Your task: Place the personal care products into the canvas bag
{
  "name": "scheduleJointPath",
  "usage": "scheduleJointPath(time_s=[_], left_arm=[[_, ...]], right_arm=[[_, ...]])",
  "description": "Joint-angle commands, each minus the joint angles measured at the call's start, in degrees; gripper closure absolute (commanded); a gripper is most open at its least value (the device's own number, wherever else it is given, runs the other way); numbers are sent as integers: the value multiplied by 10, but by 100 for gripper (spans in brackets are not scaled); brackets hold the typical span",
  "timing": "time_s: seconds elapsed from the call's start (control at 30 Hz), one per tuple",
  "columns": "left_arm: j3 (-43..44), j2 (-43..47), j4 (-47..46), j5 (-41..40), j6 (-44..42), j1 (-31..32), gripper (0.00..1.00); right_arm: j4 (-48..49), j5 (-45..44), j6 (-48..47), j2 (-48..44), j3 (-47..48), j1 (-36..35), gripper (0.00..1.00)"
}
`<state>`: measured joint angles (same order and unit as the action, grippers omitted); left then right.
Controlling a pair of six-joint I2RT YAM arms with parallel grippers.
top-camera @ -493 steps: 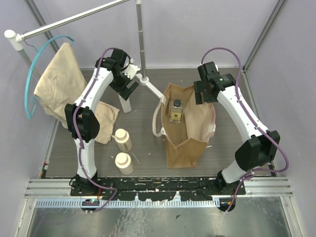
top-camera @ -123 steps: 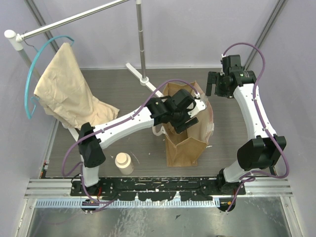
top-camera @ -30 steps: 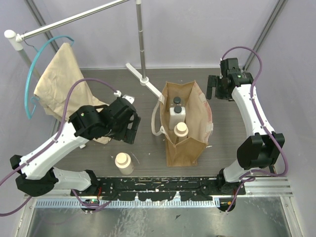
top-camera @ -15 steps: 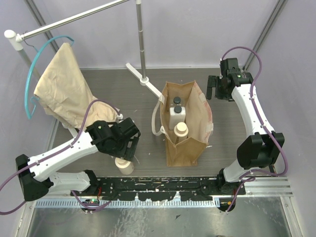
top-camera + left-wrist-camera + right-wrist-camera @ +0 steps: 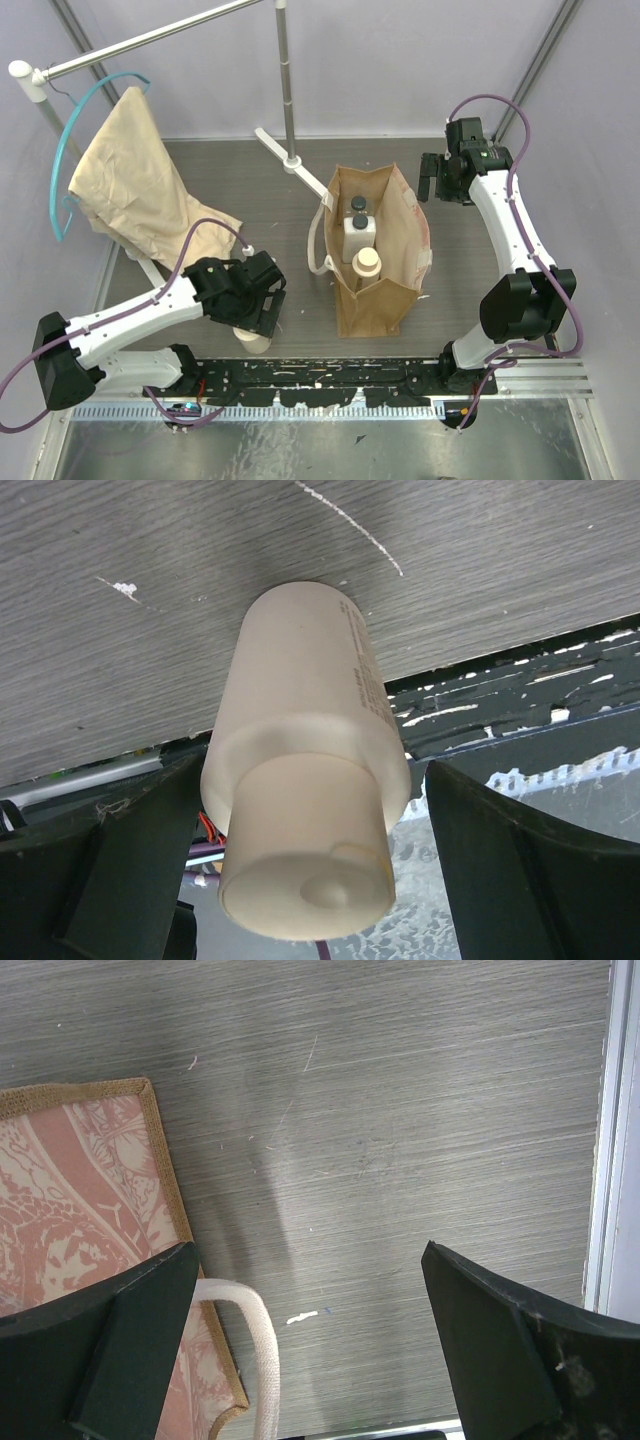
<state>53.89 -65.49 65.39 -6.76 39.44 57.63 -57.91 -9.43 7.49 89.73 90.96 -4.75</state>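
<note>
Cream bottle (image 5: 305, 780) between wide-open left jaws, untouched; right jaws open, empty, beside canvas bag (image 5: 372, 300).

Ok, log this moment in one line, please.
left end effector: open, straddling cream bottle | right end effector: open | canvas bag: three bottles inside

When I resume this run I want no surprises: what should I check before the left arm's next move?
1. Left pincer open: ok.
2. Last bottle upright on the table, between the left pincer's fingers: ok.
3. Last bottle gripped: not ok, nothing closed on it yet.
4. Bag upright, mouth open: ok.
5. Three bottles already inside the bag: ok.
6. Right pincer open, over bare table beside the bag, clear of its mouth: ok.
</note>
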Motion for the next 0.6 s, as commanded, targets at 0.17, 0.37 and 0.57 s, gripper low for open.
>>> scheduleJointPath(time_s=[0.17,0.37,0.57], left_arm=[[-19,-1,0,-8,24,-1,1],[-17,-7,1,-4,20,-1,22],[-17,-10,1,-1,19,-1,48]], right_arm=[[4,-8,1,-23,16,0,0],[4,-8,0,-26,12,0,0],[6,-8,-1,-29,7,0,0]])
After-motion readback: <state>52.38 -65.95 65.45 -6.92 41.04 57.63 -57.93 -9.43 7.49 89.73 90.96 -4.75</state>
